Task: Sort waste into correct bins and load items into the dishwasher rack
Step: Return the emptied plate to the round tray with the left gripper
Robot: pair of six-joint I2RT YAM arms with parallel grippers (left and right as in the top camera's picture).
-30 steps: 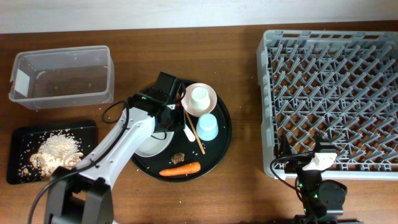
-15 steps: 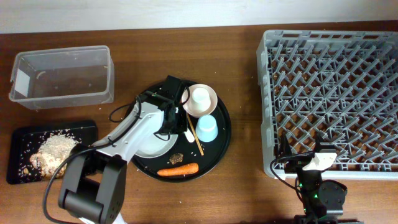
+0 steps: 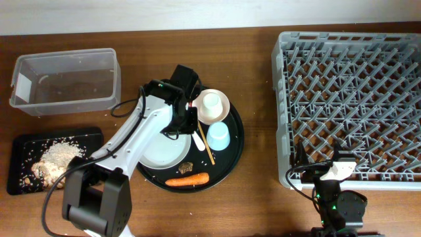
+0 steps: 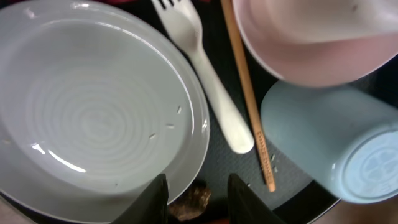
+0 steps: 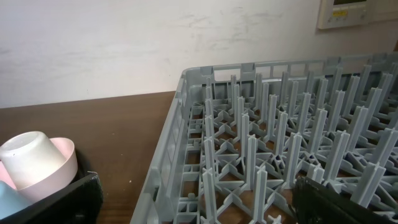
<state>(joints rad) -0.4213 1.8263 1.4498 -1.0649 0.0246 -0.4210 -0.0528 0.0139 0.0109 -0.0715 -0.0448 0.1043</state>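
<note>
My left gripper (image 3: 187, 123) (image 4: 199, 202) is open and empty, low over the round black tray, its fingers either side of a brown food scrap (image 4: 193, 196) (image 3: 188, 166). Beside it lie the pale plate (image 3: 158, 153) (image 4: 93, 118), white fork (image 4: 211, 93), chopstick (image 4: 249, 106), light blue cup (image 3: 219, 136) (image 4: 329, 143) and the pinkish bowl (image 4: 311, 43) holding the cream cup (image 3: 211, 103). The carrot (image 3: 187, 178) lies at the tray's front. Rice (image 3: 56, 158) sits in the shallow black tray (image 3: 20, 146). A red sliver (image 4: 124, 2) shows of the wrapper. My right gripper (image 3: 325, 172) (image 5: 196, 205) is open at the grey rack's (image 3: 352, 99) front left corner.
The clear tub (image 3: 66, 80) stands at the back left, with only crumbs in it. The round black tray (image 3: 233, 155) is in the middle. The rack fills the right side; its tines (image 5: 261, 155) rise close in front of my right wrist.
My left arm has stayed in about the same place, but its gripper has turned slightly and partly opened. The right arm has not moved.
</note>
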